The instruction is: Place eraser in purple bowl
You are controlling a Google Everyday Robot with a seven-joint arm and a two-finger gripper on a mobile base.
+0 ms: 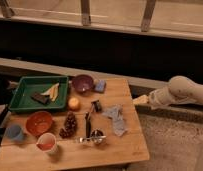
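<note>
One high view, angled down over the whole wooden table (117,146), moderately near, jaws apart beside its right edge

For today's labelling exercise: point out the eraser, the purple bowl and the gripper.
eraser (40,98), camera view, middle of its top, in the green tray (25,90).
purple bowl (83,89), camera view, front outer wall.
gripper (140,100), camera view, its tip, right of the table (130,141).

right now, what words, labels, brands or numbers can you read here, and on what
None can be read.
No print shows on the green tray, the purple bowl, the eraser or the blue cup; anything smaller cannot be made out.
The gripper, beside the table's right edge, bears no legible mark.
</note>
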